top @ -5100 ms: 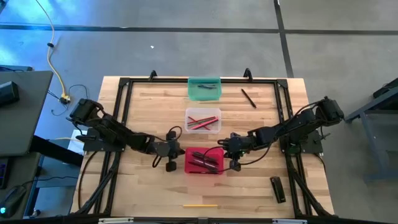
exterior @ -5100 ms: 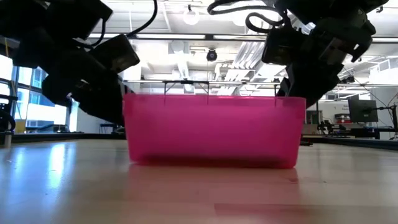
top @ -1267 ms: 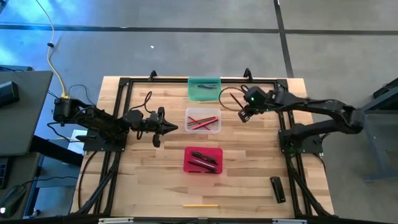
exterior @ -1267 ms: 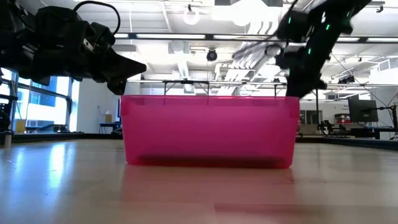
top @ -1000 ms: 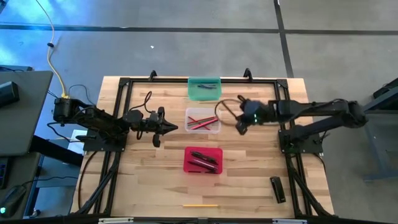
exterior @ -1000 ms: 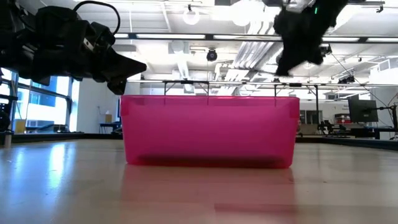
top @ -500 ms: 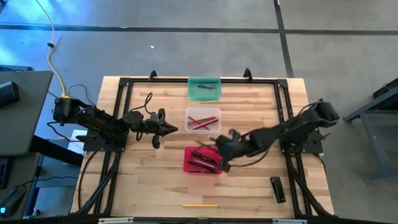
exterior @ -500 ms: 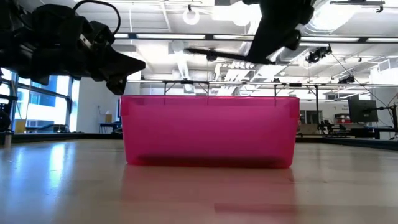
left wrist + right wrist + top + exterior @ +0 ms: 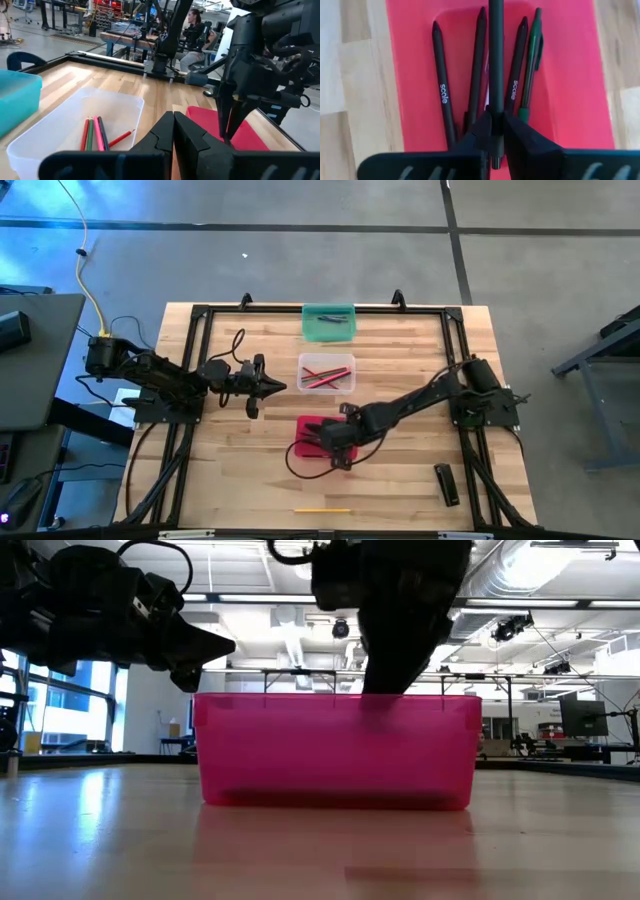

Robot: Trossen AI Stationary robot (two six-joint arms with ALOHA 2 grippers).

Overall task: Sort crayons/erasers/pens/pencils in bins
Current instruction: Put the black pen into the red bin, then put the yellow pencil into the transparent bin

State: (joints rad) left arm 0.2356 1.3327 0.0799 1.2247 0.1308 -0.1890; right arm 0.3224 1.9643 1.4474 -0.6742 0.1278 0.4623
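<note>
Wooden table (image 9: 240, 470) | right end effector (image 9: 495, 131) clamps black pen (image 9: 495, 50) lengthwise over red bin (image 9: 575, 100) | left end effector (image 9: 173, 131) closed, empty

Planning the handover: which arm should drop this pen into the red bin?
The right. Its gripper already grips the black pen directly above the red bin. The left gripper waits shut beside the clear bin, holding nothing.

A wooden table (image 9: 240, 470) carries a teal tub (image 9: 328, 322), a clear tub (image 9: 326, 373), a red tub (image 9: 309, 427), a yellow pencil (image 9: 322, 509) and a small black block (image 9: 447, 484).
</note>
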